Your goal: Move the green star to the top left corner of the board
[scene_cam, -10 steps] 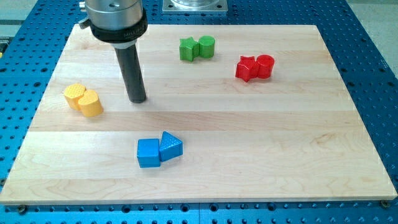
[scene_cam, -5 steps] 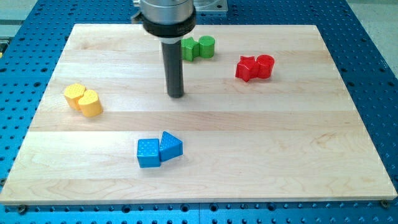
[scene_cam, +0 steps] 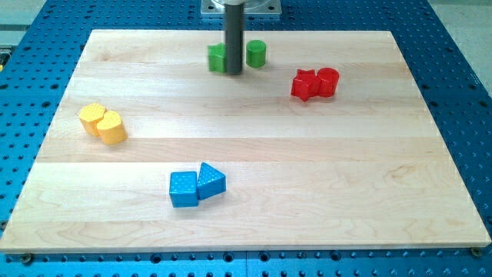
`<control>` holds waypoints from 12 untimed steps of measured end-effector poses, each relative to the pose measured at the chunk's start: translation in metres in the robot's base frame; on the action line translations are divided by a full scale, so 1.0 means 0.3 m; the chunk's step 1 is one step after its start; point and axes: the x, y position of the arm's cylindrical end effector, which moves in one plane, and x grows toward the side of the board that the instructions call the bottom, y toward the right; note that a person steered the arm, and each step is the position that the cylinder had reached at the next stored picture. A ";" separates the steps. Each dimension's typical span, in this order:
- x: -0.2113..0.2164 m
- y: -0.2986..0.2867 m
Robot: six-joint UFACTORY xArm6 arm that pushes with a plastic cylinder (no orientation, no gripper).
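The green star (scene_cam: 217, 58) lies near the view's top, a little left of centre, partly hidden by my rod. My tip (scene_cam: 234, 72) stands right against the star's right side, between it and the green cylinder (scene_cam: 256, 53). The two green blocks are now apart, with the rod in the gap. The board's top left corner (scene_cam: 96, 35) is well off to the star's left.
A red star (scene_cam: 304, 84) and a red cylinder (scene_cam: 328, 81) touch each other at the view's upper right. Two yellow blocks (scene_cam: 103, 123) sit at the left. A blue cube (scene_cam: 183, 189) and a blue triangular block (scene_cam: 211, 180) sit at the lower middle.
My rod has moved right and towards the view's top, from the board's left middle into the green pair. The green star has shifted left, away from the green cylinder.
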 end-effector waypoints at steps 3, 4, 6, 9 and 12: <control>-0.092 -0.057; -0.102 -0.129; -0.126 -0.058; -0.156 -0.379; -0.114 -0.344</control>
